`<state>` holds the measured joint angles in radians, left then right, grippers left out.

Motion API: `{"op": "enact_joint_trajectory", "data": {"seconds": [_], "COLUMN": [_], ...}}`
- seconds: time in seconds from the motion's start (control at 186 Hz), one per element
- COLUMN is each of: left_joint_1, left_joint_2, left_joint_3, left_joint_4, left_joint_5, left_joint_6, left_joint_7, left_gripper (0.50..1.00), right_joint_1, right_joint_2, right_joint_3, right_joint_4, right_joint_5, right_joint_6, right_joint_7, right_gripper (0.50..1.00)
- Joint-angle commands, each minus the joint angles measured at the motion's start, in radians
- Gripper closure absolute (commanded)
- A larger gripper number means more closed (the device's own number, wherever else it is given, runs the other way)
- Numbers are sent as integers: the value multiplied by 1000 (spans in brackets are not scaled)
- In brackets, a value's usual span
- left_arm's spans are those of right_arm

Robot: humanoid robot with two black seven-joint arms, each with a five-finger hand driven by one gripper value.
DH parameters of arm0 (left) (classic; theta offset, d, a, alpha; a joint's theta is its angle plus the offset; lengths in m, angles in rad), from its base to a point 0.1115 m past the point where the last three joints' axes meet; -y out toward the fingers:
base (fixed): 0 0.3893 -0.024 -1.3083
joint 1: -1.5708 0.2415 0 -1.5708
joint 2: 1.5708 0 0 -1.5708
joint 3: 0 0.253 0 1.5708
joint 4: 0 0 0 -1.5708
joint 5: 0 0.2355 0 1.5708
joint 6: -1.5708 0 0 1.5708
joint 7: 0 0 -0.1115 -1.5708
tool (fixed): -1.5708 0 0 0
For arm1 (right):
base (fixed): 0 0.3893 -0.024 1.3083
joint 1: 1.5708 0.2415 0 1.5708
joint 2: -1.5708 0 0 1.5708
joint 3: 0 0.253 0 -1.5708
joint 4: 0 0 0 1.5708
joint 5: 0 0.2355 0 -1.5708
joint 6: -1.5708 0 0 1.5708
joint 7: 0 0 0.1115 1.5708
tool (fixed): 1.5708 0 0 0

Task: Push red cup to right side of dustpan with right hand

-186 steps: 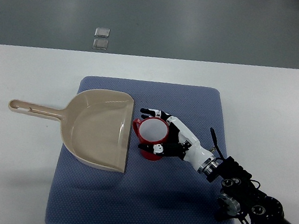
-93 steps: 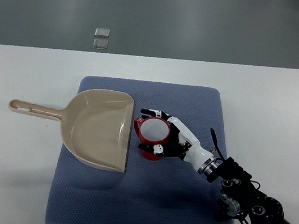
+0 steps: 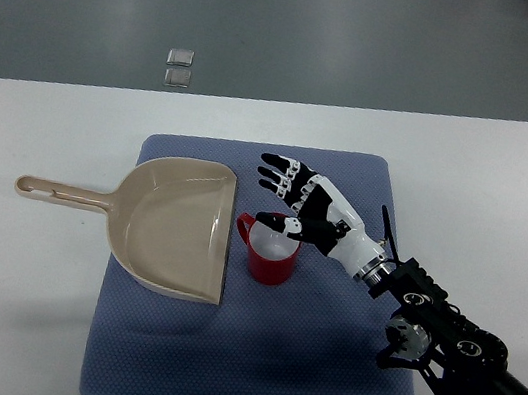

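Observation:
A red cup (image 3: pixel 270 255) with a white inside stands upright on the blue mat (image 3: pixel 257 359), just right of the open edge of the beige dustpan (image 3: pixel 175 226). Its small handle points left toward the dustpan. My right hand (image 3: pixel 294 198) comes in from the lower right. It is raised above and behind the cup with its fingers (image 3: pixel 278 175) spread. The thumb tip hangs over the cup's rim. The hand holds nothing. The left arm is out of view.
The dustpan's handle (image 3: pixel 57 191) reaches left onto the white table (image 3: pixel 4 296). The mat covers the table's middle. My right forearm (image 3: pixel 450 356) lies over the mat's lower right corner. Two small squares (image 3: pixel 178 67) lie on the floor beyond the table.
My right hand has let go of the cup and lifted up and back. The cup stays beside the dustpan's right edge.

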<state>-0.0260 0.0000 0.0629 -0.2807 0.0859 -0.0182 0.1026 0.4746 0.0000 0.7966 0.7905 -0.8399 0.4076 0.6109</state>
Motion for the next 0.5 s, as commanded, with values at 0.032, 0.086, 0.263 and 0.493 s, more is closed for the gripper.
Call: {"op": "enact_joint_trajectory", "data": {"seconds": [0.032,0.086,0.263,0.493], "left_joint_1": [0,0,0,0], "left_joint_2": [0,0,0,0], "left_joint_3": [0,0,0,2], "left_joint_4": [0,0,0,-6], "left_joint_5": [0,0,0,0], "left_joint_6": [0,0,0,0], "left_joint_7": [0,0,0,0], "left_gripper": [500,500,500,500], "right_joint_1": [4,6,32,81], "right_joint_2": [-9,-21,-81,-172], "right_joint_3": [1,1,12,61], "right_joint_4": [22,24,22,7], "right_joint_5": [32,33,113,521], "right_joint_6": [13,13,7,-1], "right_joint_7": [0,0,0,-223], "right_gripper": [568,568,568,566]}}
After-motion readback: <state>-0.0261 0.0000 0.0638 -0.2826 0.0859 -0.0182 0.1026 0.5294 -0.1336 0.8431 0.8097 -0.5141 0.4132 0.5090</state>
